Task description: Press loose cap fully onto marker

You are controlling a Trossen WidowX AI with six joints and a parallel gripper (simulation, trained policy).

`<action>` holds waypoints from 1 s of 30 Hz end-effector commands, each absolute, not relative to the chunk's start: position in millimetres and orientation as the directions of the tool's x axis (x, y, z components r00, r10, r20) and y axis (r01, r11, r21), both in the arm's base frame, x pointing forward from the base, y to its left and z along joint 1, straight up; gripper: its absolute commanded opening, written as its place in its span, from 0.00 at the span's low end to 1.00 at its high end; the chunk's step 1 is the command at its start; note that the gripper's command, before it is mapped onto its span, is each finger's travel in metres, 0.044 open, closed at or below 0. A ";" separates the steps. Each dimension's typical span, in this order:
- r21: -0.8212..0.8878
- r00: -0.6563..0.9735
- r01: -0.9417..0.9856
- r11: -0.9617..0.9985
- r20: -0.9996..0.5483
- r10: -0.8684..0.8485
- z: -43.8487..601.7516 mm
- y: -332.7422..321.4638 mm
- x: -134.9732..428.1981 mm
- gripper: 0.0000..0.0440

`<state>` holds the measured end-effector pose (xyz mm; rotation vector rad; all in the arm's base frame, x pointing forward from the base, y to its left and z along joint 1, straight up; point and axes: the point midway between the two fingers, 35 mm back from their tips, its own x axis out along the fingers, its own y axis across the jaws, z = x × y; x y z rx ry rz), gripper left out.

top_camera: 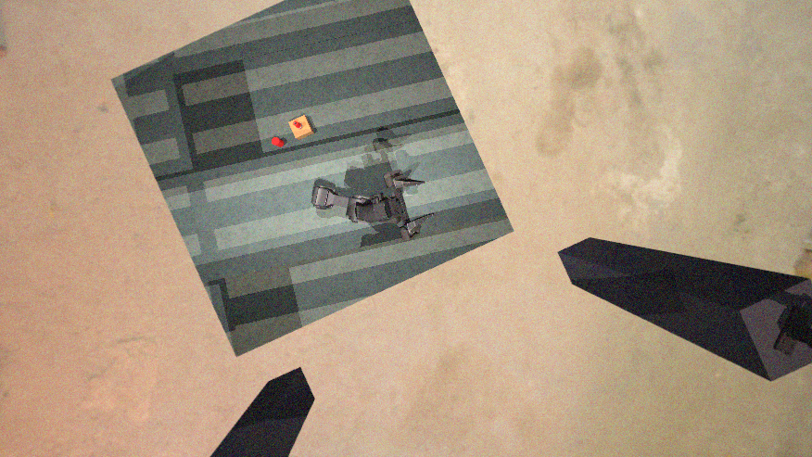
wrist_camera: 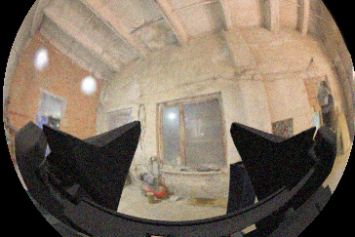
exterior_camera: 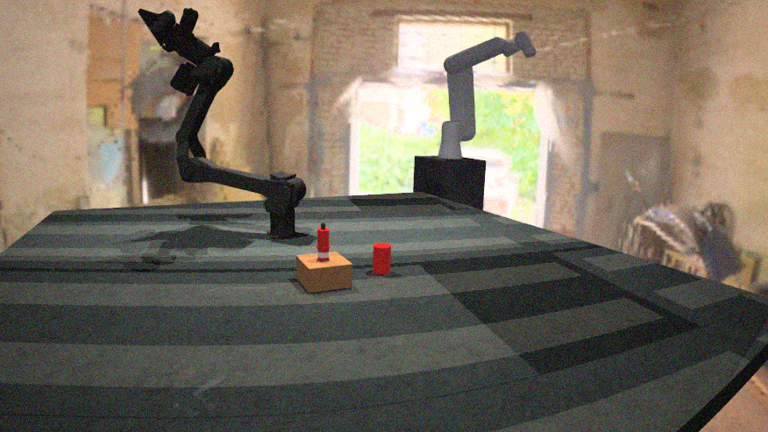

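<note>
Top view: your gripper (top_camera: pixel 428 197) (exterior_camera: pixel 164 18) (wrist_camera: pixel 187 128) points away from the red cap (top_camera: pixel 277 142) (exterior_camera: pixel 381 258), which sits past the arm's base, on the block's side of the table (top_camera: pixel 383 302) (exterior_camera: pixel 238 359). The cap is just beside the holder block (top_camera: pixel 304 128) (exterior_camera: pixel 323 276).

Exterior view: the cap stands up tall, its long side going up and down, like the marker (exterior_camera: pixel 323 243) in the block. Your arm (exterior_camera: pixel 238 175) is up high, so I think it must turn around and come down.

Wrist view: the fingers are wide apart with nothing between them.
</note>
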<state>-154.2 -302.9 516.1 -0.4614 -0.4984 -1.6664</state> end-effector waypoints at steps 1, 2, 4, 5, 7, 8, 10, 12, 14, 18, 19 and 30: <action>0.061 -0.141 0.990 -0.130 0.571 -0.809 518.1 -301.3 -152.9 0.85; 0.057 -0.136 0.990 -0.127 0.581 -0.802 520.2 -299.5 -151.6 0.79; 0.049 -0.127 0.991 -0.122 0.603 -0.788 524.5 -296.0 -149.2 0.68; 0.044 -0.122 0.992 -0.120 0.613 -0.780 526.6 -294.2 -147.9 0.63; 0.035 -0.111 0.993 -0.115 0.635 -0.765 530.8 -290.5 -145.2 0.52; 0.031 -0.106 0.993 -0.113 0.646 -0.756 532.9 -288.4 -143.8 0.48; 0.022 -0.096 0.994 -0.109 0.666 -0.740 536.8 -284.4 -141.1 0.48; 0.014 -0.086 0.994 -0.105 0.685 -0.723 540.4 -280.4 -138.3 0.49; 0.005 -0.075 0.995 -0.101 0.705 -0.705 544.0 -276.4 -135.5 0.50; -0.012 -0.054 0.996 -0.093 0.741 -0.669 550.8 -268.4 -130.0 0.53; -0.016 -0.048 0.996 -0.091 0.750 -0.660 552.4 -266.3 -128.6 0.54; -0.066 0.018 0.996 -0.067 0.834 -0.551 567.7 -242.3 -111.9 0.60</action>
